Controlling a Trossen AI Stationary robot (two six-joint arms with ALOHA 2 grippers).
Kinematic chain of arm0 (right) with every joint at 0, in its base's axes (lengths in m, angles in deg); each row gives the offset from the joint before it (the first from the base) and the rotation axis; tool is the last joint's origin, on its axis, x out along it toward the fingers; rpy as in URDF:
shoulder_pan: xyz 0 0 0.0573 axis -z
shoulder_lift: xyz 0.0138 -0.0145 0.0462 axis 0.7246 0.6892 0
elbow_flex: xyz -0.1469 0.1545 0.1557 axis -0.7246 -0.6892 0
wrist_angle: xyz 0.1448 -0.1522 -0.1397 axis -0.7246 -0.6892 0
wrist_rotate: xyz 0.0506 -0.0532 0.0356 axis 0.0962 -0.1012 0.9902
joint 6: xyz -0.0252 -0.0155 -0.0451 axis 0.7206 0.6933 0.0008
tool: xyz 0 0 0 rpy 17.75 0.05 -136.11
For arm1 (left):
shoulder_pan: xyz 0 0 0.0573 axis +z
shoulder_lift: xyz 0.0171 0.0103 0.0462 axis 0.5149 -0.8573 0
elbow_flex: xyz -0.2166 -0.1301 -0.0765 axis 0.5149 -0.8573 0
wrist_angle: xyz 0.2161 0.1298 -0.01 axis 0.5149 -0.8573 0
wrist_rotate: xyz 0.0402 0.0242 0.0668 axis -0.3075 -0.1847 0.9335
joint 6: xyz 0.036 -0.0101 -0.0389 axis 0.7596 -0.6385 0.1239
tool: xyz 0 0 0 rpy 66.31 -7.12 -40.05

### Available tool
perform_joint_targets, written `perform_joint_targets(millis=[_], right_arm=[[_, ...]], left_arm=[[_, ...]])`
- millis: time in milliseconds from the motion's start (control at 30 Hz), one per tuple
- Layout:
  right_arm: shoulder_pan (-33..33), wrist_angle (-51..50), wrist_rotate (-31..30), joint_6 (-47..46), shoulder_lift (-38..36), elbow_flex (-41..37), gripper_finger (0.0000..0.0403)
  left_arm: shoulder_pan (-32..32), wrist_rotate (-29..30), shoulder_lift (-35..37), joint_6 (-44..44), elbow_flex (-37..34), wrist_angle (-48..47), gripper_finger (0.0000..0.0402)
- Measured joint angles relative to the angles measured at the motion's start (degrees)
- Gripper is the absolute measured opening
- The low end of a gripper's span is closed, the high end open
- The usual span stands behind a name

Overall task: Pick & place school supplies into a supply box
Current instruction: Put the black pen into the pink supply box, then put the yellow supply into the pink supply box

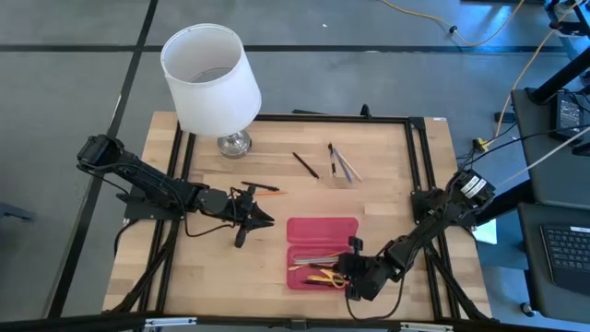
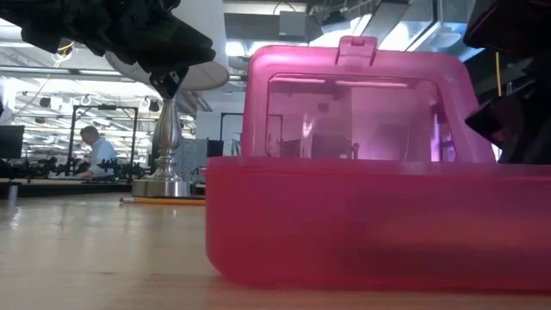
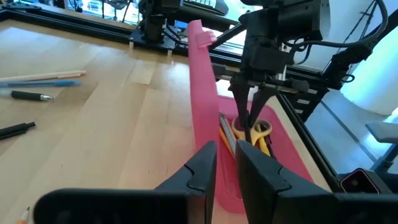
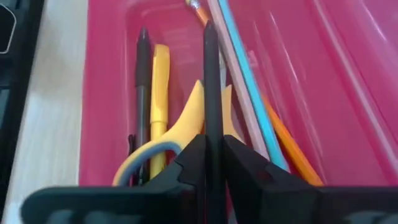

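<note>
1. While the supply box (image 1: 322, 231) is lying open near the front edge of the surface (image 1: 369, 212), the right gripper (image 1: 353, 274) is hanging over the box's tray at its right end.
2. The right gripper's fingers (image 4: 186, 163) are pinching a thin black pen (image 4: 211, 93), which is pointing down into the tray.
3. Inside the tray, yellow-handled scissors (image 4: 180, 134), a black pen (image 4: 142, 99), a yellow pen (image 4: 159, 93), a teal pencil (image 4: 249, 93) and an orange pencil (image 4: 286, 146) are lying side by side.
4. The box's lid (image 2: 353, 103) is standing upright behind the tray.
5. The left gripper (image 1: 249, 218) is hovering just left of the box, its fingers (image 3: 202, 165) nearly together and holding nothing.
6. An orange pencil (image 1: 263, 189) is lying on the surface just behind the left gripper.
7. A black pen (image 1: 306, 165) and a small group of pens and pencils (image 1: 341, 163) are lying behind the box, well apart from it.
8. A white-shaded lamp (image 1: 212, 78) is standing behind and left of the box.
</note>
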Motion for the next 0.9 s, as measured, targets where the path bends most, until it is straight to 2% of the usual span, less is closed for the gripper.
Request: perform_joint_targets(millis=[167,433,600,667,767,833,900], right_arm=[[0.0,0.2,1.1,0.4,0.0,0.0,0.0078],[0.0,0.2,1.0,1.3,-2.3,0.0,0.013],[-0.8,-1.0,-0.8,5.5,-9.1,0.0,0.0135],[-1.5,-4.0,-0.1,9.2,-12.7,0.0,0.0135],[-3.0,-8.6,0.7,8.6,-18.2,0.0,0.0135],[-5.1,-13.0,-1.3,8.5,-21.2,0.0,0.0135],[-7.5,-16.7,-5.8,8.5,-24.0,-0.1,0.0135]], left_arm=[[0.0,0.0,0.0,0.0,0.0,0.0,0.0052],[0.0,0.0,0.0,0.0,0.0,0.0,0.0061],[0.0,0.0,0.0,0.0,0.0,-0.1,0.0063],[0.0,0.0,0.0,0.0,0.0,-0.1,0.0063],[0.0,0.0,0.0,0.0,0.0,-0.1,0.006],[0.0,0.1,0.0,0.0,0.0,-0.1,0.0057],[0.0,0.1,0.0,0.0,0.0,-0.1,0.0057]])
